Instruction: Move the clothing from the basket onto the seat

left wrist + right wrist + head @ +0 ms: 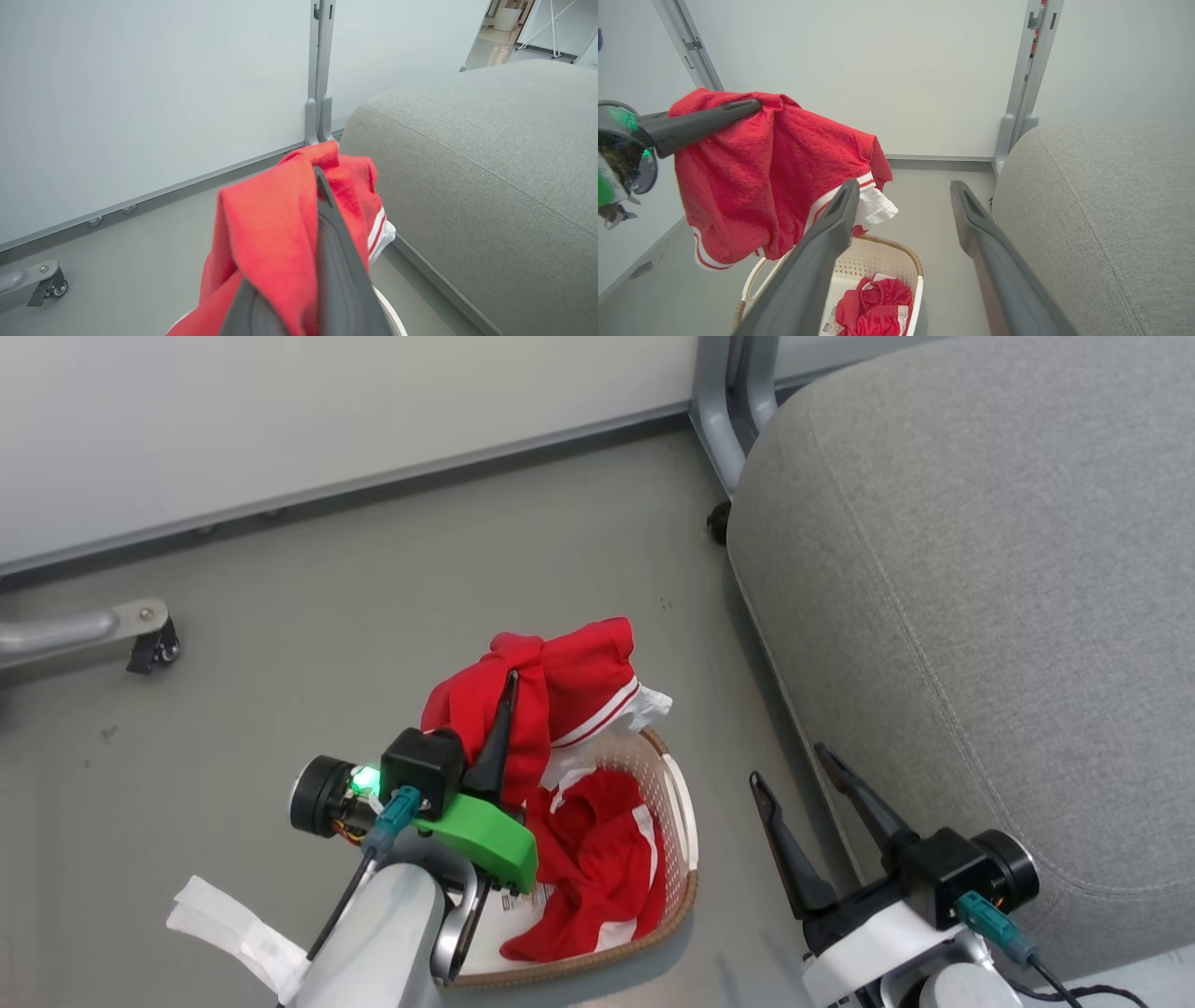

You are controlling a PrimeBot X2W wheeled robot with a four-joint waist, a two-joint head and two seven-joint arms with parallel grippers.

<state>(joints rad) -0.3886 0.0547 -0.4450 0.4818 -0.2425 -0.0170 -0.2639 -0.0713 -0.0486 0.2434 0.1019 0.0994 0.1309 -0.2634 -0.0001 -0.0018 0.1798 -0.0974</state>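
Holding a red garment (579, 672) above the basket (689, 887), my left gripper (509, 695) is clenching it; my right gripper (789, 763) is hanging released. I am judging my right gripper closing on the hanging garment comes next.

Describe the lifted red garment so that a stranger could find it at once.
Beside the big grey seat stands a cream basket on the floor. Above it hangs a red garment, pinched in the left gripper; the other red garment lies inside the basket.
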